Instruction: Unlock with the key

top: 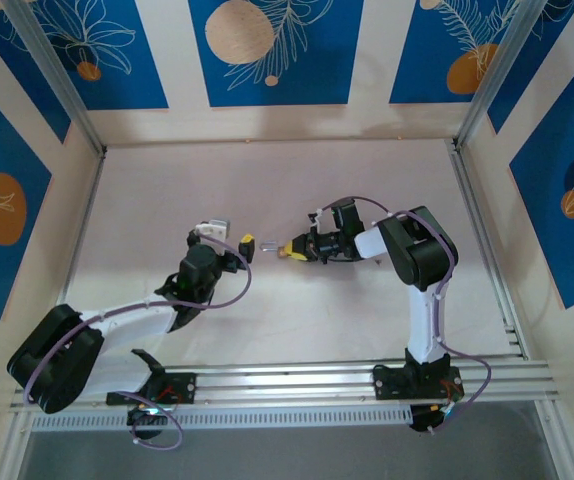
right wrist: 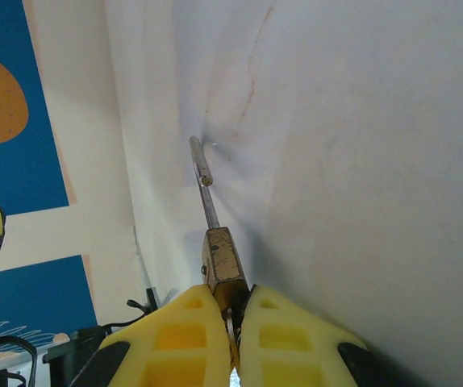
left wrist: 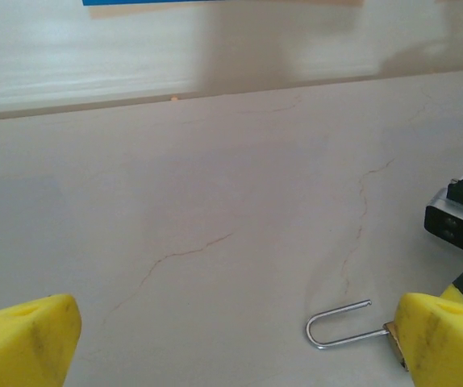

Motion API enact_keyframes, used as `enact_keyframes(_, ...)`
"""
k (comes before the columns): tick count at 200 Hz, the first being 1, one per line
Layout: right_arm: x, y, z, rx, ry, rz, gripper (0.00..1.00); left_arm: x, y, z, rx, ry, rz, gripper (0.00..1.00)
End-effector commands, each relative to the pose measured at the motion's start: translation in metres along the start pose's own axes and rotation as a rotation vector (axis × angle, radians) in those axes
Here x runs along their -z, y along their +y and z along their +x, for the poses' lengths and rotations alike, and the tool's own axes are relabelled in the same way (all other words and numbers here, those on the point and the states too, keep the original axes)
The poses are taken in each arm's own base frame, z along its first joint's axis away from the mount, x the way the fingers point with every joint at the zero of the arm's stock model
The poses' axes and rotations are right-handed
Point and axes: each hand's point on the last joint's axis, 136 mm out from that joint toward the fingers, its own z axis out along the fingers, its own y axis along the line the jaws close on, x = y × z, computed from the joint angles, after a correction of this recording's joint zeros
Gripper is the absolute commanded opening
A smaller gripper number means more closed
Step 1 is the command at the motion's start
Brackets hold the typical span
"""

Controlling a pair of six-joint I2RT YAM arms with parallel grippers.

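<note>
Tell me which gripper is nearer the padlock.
Right. The right gripper is shut on the key in the padlock; the open left gripper sits beside its shackle.

We're seeing soft, bright, even light here; faint shadows smear the upper right of the left wrist view.

One padlock (right wrist: 221, 262), with one silver shackle (left wrist: 338, 327), near the tabletop's (top: 367, 180) middle. Two arms: left arm (top: 127, 318) and right arm (top: 423, 300). Two grippers: left gripper (top: 230, 236) and right gripper (top: 300, 251). Four yellow fingertips (right wrist: 183, 330) in total.
</note>
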Motion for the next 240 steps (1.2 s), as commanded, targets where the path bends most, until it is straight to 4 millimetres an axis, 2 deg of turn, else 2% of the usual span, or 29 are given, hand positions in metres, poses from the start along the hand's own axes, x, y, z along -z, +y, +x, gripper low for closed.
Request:
enact_keyframes(1,-0.002,0.004,0.004,0.003,0.016,-0.018,0.03,-0.001,0.002,-0.019,0.009,-0.036,-0.009,0.99)
enact_keyframes(13,-0.001,0.002,0.001,-0.001,0.012,-0.006,0.07,0.000,0.003,-0.019,0.007,-0.036,-0.010,0.99)
enact_keyframes(47,0.005,-0.001,-0.005,-0.024,0.000,0.034,0.30,0.003,0.001,-0.025,0.010,-0.031,-0.001,1.00)
enact_keyframes(68,0.016,0.001,-0.011,-0.024,-0.025,0.073,0.37,0.006,0.000,-0.033,0.023,-0.016,0.005,1.00)
enact_keyframes(96,0.034,0.006,-0.018,-0.011,-0.064,0.176,0.43,0.011,-0.003,-0.044,0.052,0.004,0.018,1.00)
enact_keyframes(117,0.055,0.007,-0.026,0.000,-0.125,0.291,0.46,0.013,-0.005,-0.053,0.072,0.019,0.026,1.00)
enact_keyframes(135,0.073,0.017,-0.030,0.034,-0.148,0.393,0.50,0.017,-0.006,-0.067,0.107,0.018,0.028,1.00)
enact_keyframes(188,0.092,0.025,-0.024,0.064,-0.152,0.481,0.49,0.031,-0.023,-0.117,0.177,-0.007,0.124,1.00)
enact_keyframes(213,0.127,0.025,-0.035,0.175,-0.203,0.697,0.49,0.028,-0.029,-0.144,0.183,-0.032,0.137,1.00)
enact_keyframes(227,0.153,0.011,-0.043,0.208,-0.233,0.873,0.51,0.024,-0.033,-0.158,0.153,-0.053,0.142,1.00)
enact_keyframes(240,0.178,-0.006,-0.049,0.212,-0.257,1.043,0.51,0.019,-0.033,-0.161,0.102,-0.062,0.128,1.00)
